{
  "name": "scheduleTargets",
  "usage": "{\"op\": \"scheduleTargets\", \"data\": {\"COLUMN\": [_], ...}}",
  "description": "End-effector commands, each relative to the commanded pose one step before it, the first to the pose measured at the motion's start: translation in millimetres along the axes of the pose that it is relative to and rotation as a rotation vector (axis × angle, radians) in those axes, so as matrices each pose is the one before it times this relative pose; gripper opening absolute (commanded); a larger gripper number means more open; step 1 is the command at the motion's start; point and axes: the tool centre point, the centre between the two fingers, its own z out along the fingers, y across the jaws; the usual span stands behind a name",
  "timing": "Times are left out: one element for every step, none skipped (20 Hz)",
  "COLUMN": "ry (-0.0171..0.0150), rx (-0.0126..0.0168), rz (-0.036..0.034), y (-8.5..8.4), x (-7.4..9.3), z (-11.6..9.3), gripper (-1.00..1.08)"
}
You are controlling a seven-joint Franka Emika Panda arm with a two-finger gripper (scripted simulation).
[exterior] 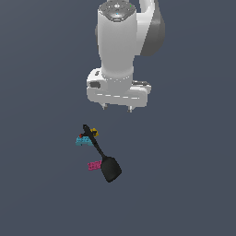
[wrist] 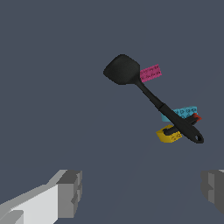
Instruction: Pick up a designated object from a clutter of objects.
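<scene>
**Yellow chunk is tucked right against the spatula handle**

So we're parked high above the pile with the white two-finger gripper point(exterior: 117, 109) spread wide and holding nothing; in the wrist view both grey fingertips point(wrist: 70, 194) sit far apart. The tiny mustard-yellow rounded chunk point(exterior: 94, 132) lies below and toward the exterior view's left of the gripper, well apart from it. The catch: it's touching the handle end of the long black plastic spatula point(exterior: 102, 155), with the small cyan toy brick point(exterior: 83, 141) on the handle's other side. We reckon the fingers need to close along the handle's line, not across it.
</scene>
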Motion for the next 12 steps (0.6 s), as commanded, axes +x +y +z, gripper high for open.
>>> {"op": "scheduleTargets", "data": {"ry": [-0.00049, -0.00001, 0.00001, 0.00005, 0.00011, 0.00019, 0.00030, 0.00042, 0.00056, 0.00073, 0.00091, 0.00112], "rx": [0.00952, 0.00401, 0.00398, 0.00388, 0.00370, 0.00335, 0.00300, 0.00265, 0.00231, 0.00196, 0.00163, 0.00130], "rz": [0.07473, 0.03452, 0.03677, 0.03904, 0.04080, 0.04109, 0.04126, 0.04141, 0.04157, 0.04170, 0.04183, 0.04194], "y": [8.54, 3.95, 4.28, 4.62, 4.91, 5.03, 5.14, 5.25, 5.36, 5.47, 5.58, 5.69], "x": [3.01, 1.48, 1.57, 1.66, 1.74, 1.77, 1.80, 1.84, 1.89, 1.95, 2.02, 2.10], "z": [16.36, 7.36, 7.76, 8.16, 8.43, 8.40, 8.33, 8.27, 8.20, 8.13, 8.06, 7.98], "gripper": [1.00, 1.00, 1.00, 1.00, 1.00, 1.00, 1.00, 1.00, 1.00, 1.00, 1.00, 1.00]}}
